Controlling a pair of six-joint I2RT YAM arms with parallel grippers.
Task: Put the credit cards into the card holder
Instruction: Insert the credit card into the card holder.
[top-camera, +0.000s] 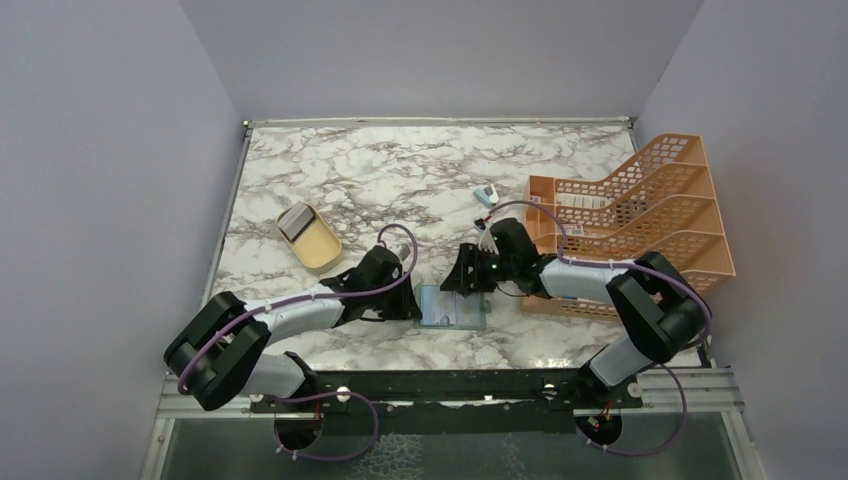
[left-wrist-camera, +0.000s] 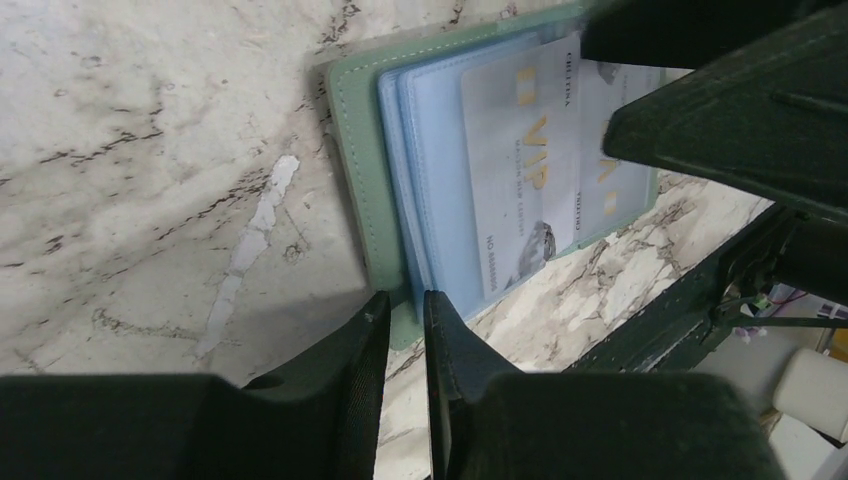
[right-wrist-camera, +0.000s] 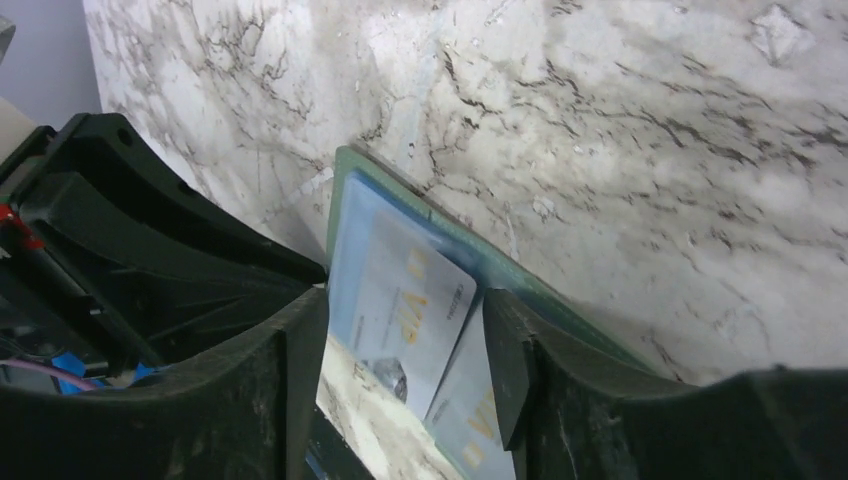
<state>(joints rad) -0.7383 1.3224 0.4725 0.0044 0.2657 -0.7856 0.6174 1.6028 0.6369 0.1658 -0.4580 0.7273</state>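
Credit cards (left-wrist-camera: 520, 170) marked "VIP" sit in the card holder (left-wrist-camera: 355, 150); we see the left gripper (left-wrist-camera: 407, 305) pinching its edge and the right gripper (right-wrist-camera: 405, 310) released over it.

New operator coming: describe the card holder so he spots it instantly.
On the marble table, look near the front edge, between the left gripper and right gripper. The card holder lies open there: the only flat grey-green thing, VIP cards showing.

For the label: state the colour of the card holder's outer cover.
Grey-green; the card holder shows best in the left wrist view.
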